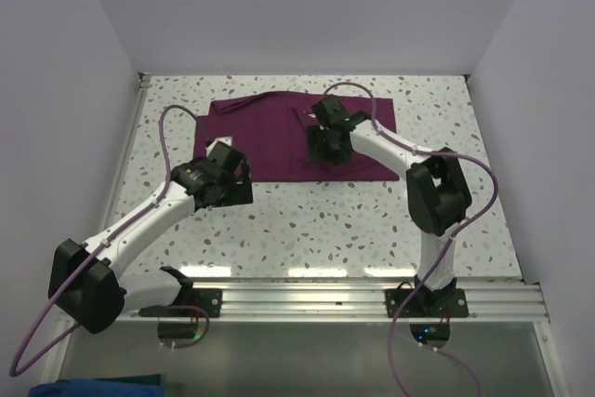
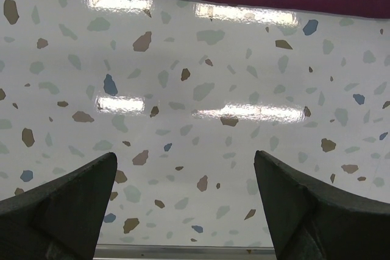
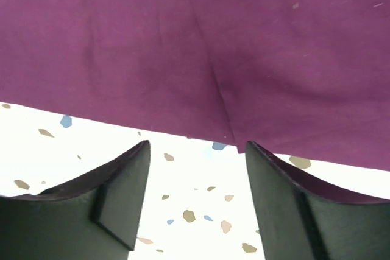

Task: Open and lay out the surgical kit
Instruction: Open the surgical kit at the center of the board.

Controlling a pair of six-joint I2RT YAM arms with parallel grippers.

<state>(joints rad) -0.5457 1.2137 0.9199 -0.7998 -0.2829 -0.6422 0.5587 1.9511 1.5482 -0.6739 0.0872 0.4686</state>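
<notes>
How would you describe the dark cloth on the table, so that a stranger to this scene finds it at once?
Start from the speckled white table. On its far half lies the cloth, spread nearly flat as a wide rectangle. It is the only dark purple-maroon thing there; apart from the arms' mauve cables, everything else near it is white, black or pale speckle.

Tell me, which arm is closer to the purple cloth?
Right. The right end effector hangs above the near edge of the purple cloth; the left end effector sits over speckled table just short of that edge, near its left corner.
</notes>
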